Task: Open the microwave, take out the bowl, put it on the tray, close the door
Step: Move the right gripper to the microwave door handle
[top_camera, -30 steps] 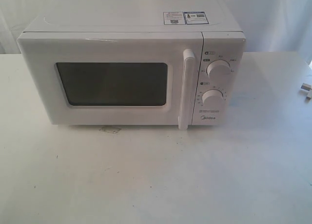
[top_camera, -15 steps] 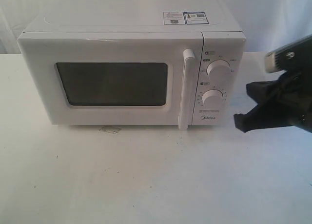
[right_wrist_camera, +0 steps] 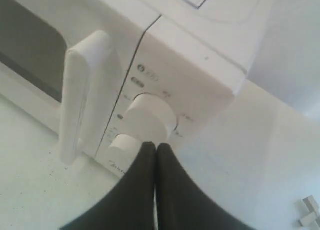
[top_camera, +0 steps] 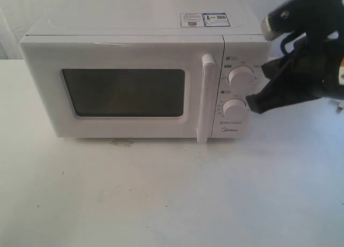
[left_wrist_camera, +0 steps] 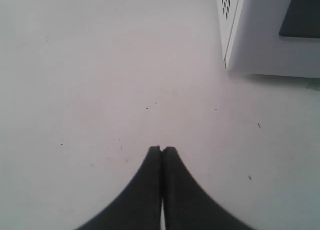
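Note:
The white microwave (top_camera: 145,80) stands on the table with its door (top_camera: 123,88) closed; the dark window (top_camera: 123,92) hides the inside, so the bowl is not visible. The vertical bar handle (top_camera: 205,99) (right_wrist_camera: 82,94) sits left of two round dials (top_camera: 240,76) (right_wrist_camera: 150,117). My right gripper (top_camera: 251,106) (right_wrist_camera: 156,147) is shut and empty, its tips just right of the upper dial at the panel's right side. My left gripper (left_wrist_camera: 161,150) is shut and empty over bare table, away from the microwave's corner (left_wrist_camera: 235,34). No tray is in view.
A white plug (top_camera: 338,99) (right_wrist_camera: 309,212) lies on the table at the far right, behind the right arm. A white backdrop hangs behind the microwave. The white table (top_camera: 161,193) stretches in front of the microwave.
The right arm came in from the right edge, then moved left, bringing its shut tips up to the dial panel. The microwave has not moved.

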